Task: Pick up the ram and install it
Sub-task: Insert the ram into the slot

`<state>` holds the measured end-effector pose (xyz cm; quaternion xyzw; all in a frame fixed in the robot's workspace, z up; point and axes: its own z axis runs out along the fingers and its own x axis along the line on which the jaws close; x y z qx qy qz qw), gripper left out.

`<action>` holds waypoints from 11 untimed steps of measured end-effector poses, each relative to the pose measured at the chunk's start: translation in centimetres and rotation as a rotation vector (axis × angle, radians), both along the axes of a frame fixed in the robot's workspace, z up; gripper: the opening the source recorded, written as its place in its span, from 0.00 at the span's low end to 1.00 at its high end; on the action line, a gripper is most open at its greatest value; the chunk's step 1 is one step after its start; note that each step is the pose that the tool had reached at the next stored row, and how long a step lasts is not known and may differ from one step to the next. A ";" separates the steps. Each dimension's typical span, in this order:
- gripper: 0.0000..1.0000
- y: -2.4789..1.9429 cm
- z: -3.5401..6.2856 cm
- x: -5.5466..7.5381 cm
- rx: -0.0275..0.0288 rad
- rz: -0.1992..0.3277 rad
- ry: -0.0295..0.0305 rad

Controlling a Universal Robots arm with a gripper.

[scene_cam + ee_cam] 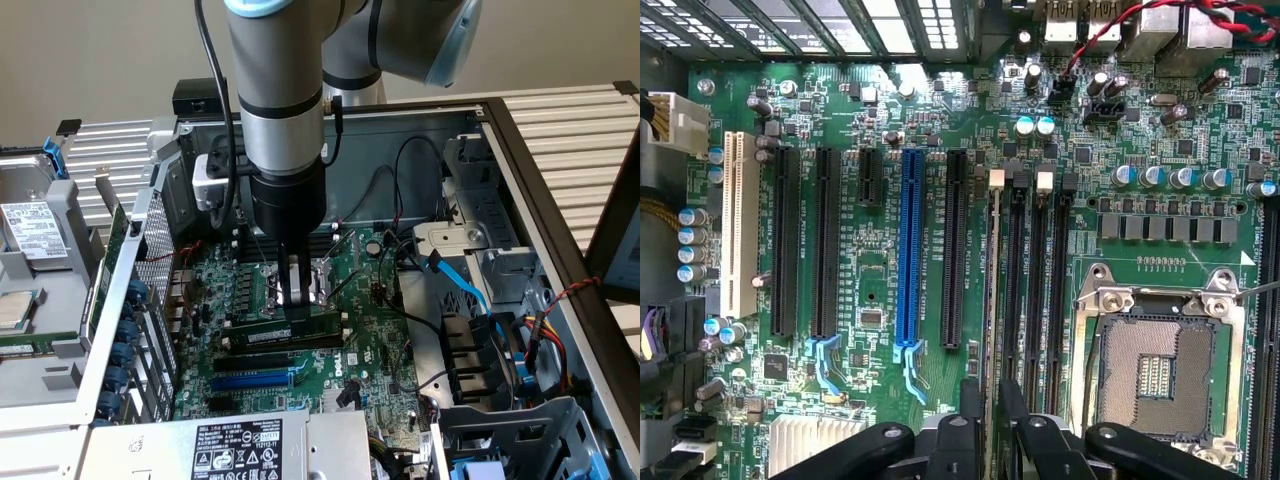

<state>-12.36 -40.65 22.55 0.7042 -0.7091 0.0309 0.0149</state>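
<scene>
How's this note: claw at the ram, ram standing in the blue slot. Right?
No. The wrist view shows the ram standing in a memory slot near the CPU socket, not the blue slot, which lies further off. The claw is at the ram.

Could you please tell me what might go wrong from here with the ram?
1. The ram stands edge-on in a slot under the gripper; whether it is fully seated cannot be told, so it might tilt or lift out.
2. The open CPU socket lies close by; a sideways slip could damage its bare contacts.
</scene>
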 end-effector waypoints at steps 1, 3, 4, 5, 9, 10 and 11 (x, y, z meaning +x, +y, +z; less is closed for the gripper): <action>0.22 0.00 0.07 0.0 -0.0001 0.000 0.0000; 0.22 0.00 0.23 0.0 0.0000 0.000 -0.0002; 0.22 0.01 0.24 0.0 0.0000 0.000 -0.0019; 0.22 0.01 0.23 0.0 0.0002 0.000 -0.0050; 0.22 0.01 0.24 0.0 0.0002 0.000 -0.0272; 0.22 0.01 0.23 0.0 0.0003 0.000 -0.0287; 0.22 0.01 0.24 0.0 0.0001 0.000 -0.0303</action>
